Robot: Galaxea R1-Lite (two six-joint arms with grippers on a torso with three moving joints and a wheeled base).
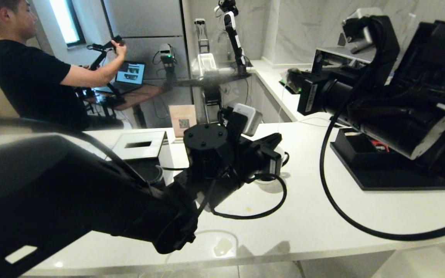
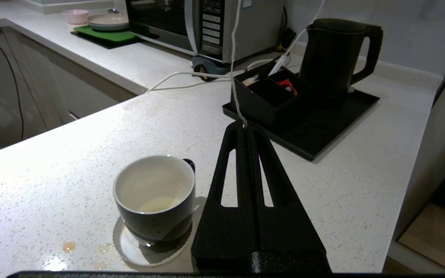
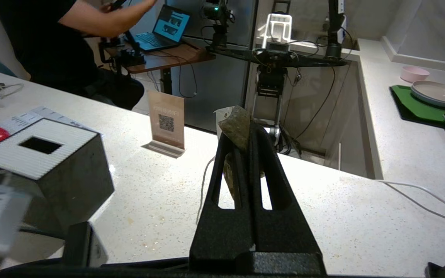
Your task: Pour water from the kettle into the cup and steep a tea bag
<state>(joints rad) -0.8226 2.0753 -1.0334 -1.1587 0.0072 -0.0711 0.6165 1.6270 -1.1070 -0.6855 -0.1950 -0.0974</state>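
Cup (image 2: 155, 200) sat on a white coaster (image 2: 137, 247) at about 9 o'clock of the left gripper (image 2: 244, 124), just beside it, holding only pale liquid low in its white bowl, no bag. That gripper was pinched shut on a white string (image 2: 235, 58) rising upward. Right gripper (image 3: 244, 127) was clamped on the tea bag (image 3: 237, 125), well apart. Kettle (image 2: 332, 54) stood upright at 1 o'clock on a black tray (image 2: 323, 131), beside an organiser box (image 2: 265, 96) with 1 red sachet showing.
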